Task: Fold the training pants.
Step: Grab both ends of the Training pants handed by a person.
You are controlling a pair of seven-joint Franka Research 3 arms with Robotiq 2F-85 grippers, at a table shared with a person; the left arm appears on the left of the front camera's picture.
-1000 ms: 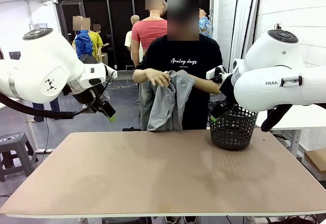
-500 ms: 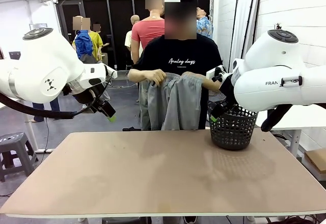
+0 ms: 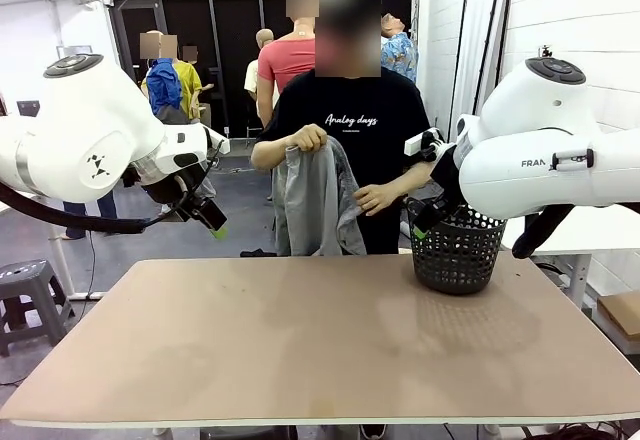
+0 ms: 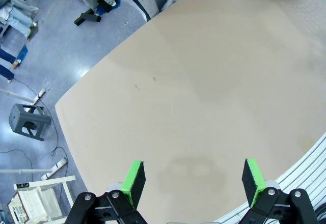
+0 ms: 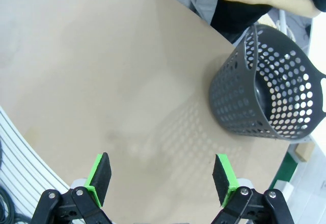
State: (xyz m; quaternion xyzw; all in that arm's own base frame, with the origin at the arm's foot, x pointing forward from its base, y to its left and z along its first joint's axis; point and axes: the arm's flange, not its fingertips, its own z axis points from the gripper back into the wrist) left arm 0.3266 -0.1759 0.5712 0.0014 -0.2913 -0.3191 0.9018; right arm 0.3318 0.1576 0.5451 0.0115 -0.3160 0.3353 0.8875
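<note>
1. Tabletop (image 3: 300, 340), broad and tan, stretches between two white robot arms and a person standing at its far edge.
2. Left arm (image 3: 90, 135) and right arm (image 3: 540, 155) are raised above the table's left and right sides, well apart from each other.
3. Person (image 3: 350, 115) in a black printed T-shirt faces the robot across the table.
4. Training pants (image 3: 315, 205), light grey, hang bunched in the air in front of the person's torso, beyond the table's far edge and off its surface. Neither gripper touches them.
5. Black mesh basket (image 3: 458, 252) stands upright on the table's far right part, just beside the right arm's wrist in the front view.
6. Left gripper (image 4: 193, 172) hovers over bare tabletop, its green-padded jaws spread wide with nothing between them.
7. Right gripper (image 5: 162, 165) hangs above the table near the basket, its jaws likewise wide apart and empty.
8. Raised hand (image 3: 308, 138) of the person grips the top of the pants at chest height. The lower hand (image 3: 375, 198) rests on the fabric's side edge nearest the basket.
</note>
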